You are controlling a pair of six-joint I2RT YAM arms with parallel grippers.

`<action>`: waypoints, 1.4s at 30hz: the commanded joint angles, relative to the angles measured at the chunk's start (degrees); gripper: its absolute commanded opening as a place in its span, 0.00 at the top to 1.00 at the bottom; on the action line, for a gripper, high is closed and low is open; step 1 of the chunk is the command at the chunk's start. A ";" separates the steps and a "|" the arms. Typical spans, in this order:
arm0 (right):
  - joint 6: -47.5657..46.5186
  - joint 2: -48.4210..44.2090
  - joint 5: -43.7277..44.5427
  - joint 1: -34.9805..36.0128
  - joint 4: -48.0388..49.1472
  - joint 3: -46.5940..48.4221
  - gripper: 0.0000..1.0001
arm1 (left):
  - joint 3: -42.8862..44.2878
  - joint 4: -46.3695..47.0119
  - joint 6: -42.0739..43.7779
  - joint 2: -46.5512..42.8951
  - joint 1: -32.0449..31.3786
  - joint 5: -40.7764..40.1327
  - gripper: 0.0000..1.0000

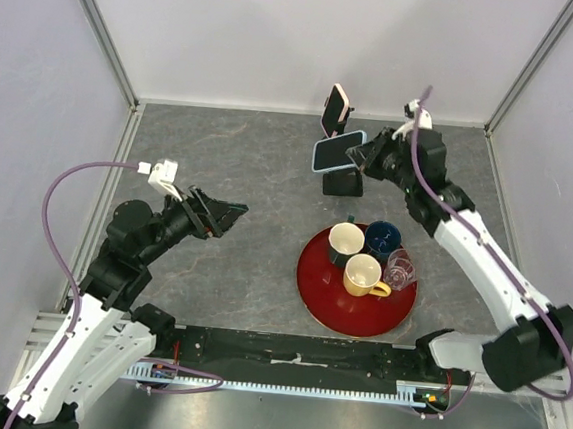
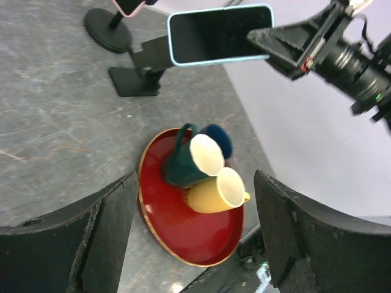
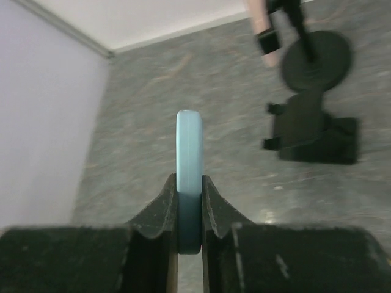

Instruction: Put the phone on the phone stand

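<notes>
- Reaching far across the table, the right arm stretches out towards the phone stand, its wrist level with the stand's top.
- Right jaws are clamped narrow on the phone, pinching one short end of its pale blue case; the phone lies long-side level, dark screen showing to the left wrist camera.
- The phone hangs well above the phone stand's flat black base, beside its cradle arm; whether it touches the cradle I cannot tell.
- The left arm is bent and raised well to the left of the phone stand, its jaws spread wide with nothing between them, pointing towards the stand.
- The table is a mottled grey slab, closed in by pale walls and metal corner posts.
- Just behind the phone stand a second stand with a round base carries a pink-cased phone upright.
- On the near side of the phone stand sits a red tray with a green mug, a blue mug, a yellow mug and a clear glass crowded together, to the left of the right forearm.
</notes>
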 commanded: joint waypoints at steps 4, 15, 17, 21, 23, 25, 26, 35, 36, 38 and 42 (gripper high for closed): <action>-16.41 15.14 7.85 -3.74 -20.22 23.28 1.00 | 6.42 -10.88 18.32 3.45 -0.05 -3.43 0.18; -20.98 24.12 3.28 -6.74 -20.42 29.03 1.00 | 3.34 -10.01 23.60 2.67 -0.05 -1.32 0.18; -21.33 24.91 2.05 -6.91 -19.46 28.85 1.00 | 2.73 -9.40 24.13 2.58 -0.05 -1.41 0.18; -21.34 25.53 1.87 -7.00 -17.26 27.54 1.00 | 1.94 -8.60 25.19 2.66 -0.05 -1.41 0.18; -21.25 26.05 1.70 -7.00 -16.03 26.92 1.00 | 1.59 -8.25 25.36 2.58 -0.05 -1.41 0.18; -20.99 26.14 1.00 -7.00 -14.71 25.96 1.00 | 1.24 -7.90 25.36 2.31 -0.05 -1.32 0.18; -20.64 26.14 0.91 -7.00 -13.48 25.52 1.00 | 1.06 -7.46 25.36 2.23 -0.05 -1.23 0.18; -19.75 27.81 -0.15 -7.00 -11.19 23.32 1.00 | -0.61 -6.23 25.45 2.14 -0.05 -0.79 0.18; -19.41 27.81 -0.32 -6.91 -11.01 23.05 1.00 | -0.61 -6.14 25.36 2.22 -0.05 -0.79 0.18; -18.97 27.64 -0.85 -7.00 -10.40 22.18 1.00 | -0.96 -5.88 25.36 2.31 -0.05 -0.79 0.18; -18.79 27.64 -1.29 -7.00 -10.04 20.86 1.00 | -1.05 -5.35 25.28 2.66 -0.05 -0.70 0.18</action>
